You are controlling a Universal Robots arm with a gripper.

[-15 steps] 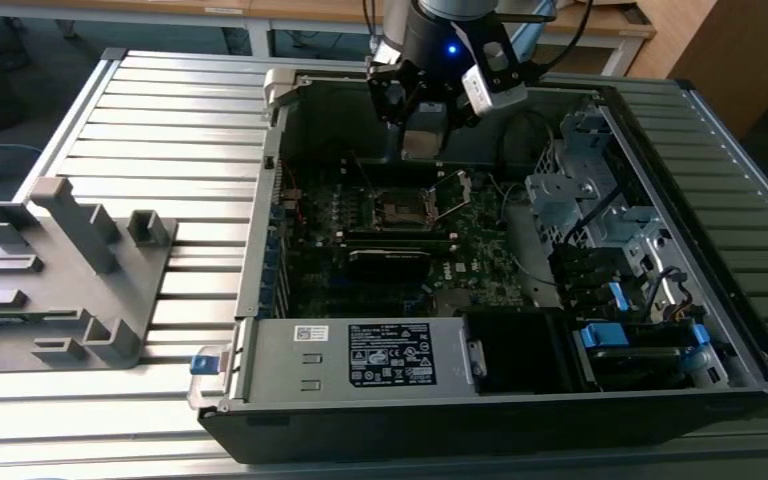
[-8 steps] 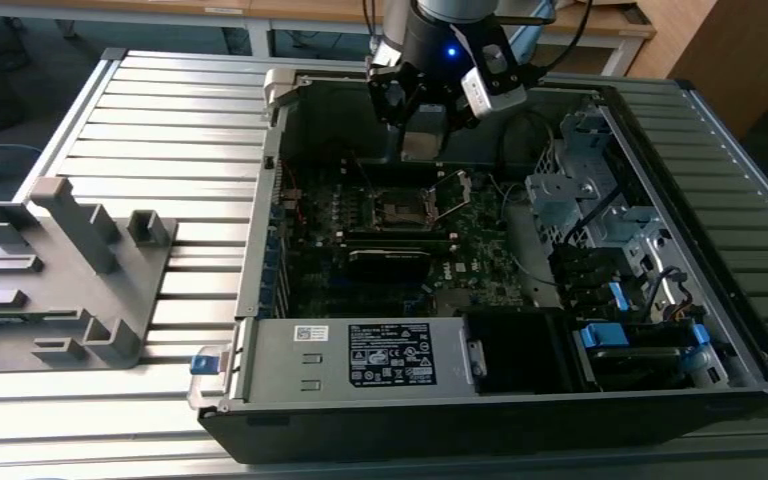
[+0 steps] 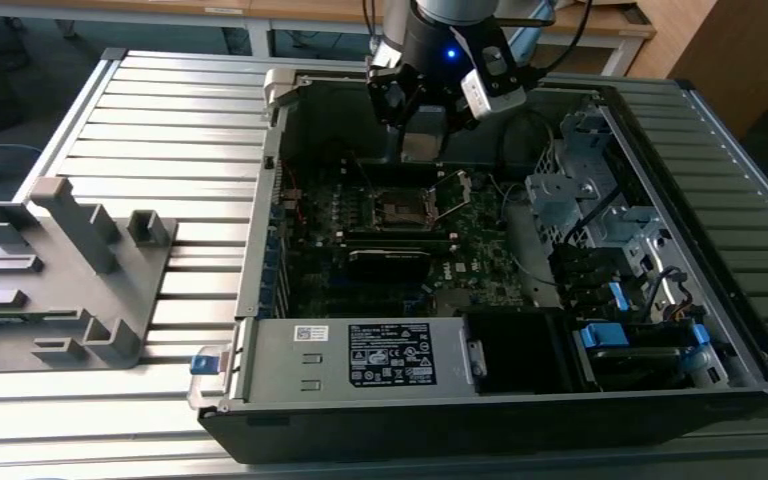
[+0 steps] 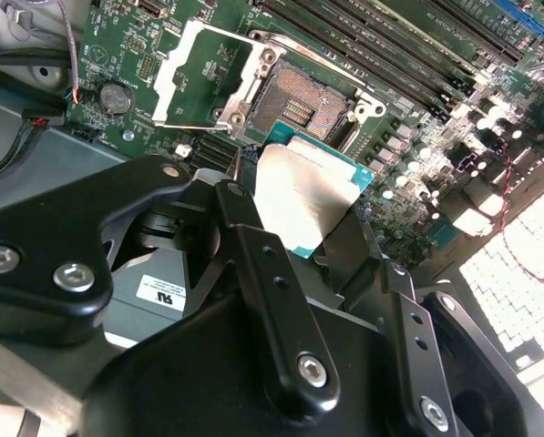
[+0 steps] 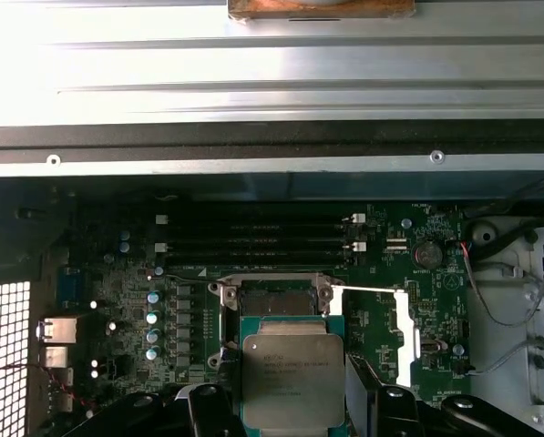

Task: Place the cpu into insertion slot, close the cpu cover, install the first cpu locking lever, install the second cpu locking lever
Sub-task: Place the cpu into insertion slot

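Note:
My gripper [image 3: 420, 148] hangs inside the open computer case, above the motherboard [image 3: 478, 270]. It is shut on the cpu [image 4: 303, 187], a flat square chip with a silvery top, held by its edges between the two black fingers [image 4: 253, 264]. The first wrist view shows the cpu [image 5: 292, 369] just off the insertion slot [image 5: 272, 300], still above the board. The slot [image 4: 294, 105] lies bare, with its contact field showing. The cpu cover [image 4: 208, 77] is swung open beside the slot, seen as a silvery frame [image 3: 454, 190] in the exterior view.
Long memory slots [image 5: 253, 237] run beside the socket. Drive cages with blue tabs [image 3: 611, 335] and cables fill the case at the exterior view's right. A labelled metal box [image 3: 357, 360] sits at the case front. A grey fixture [image 3: 64, 270] stands on the slatted table.

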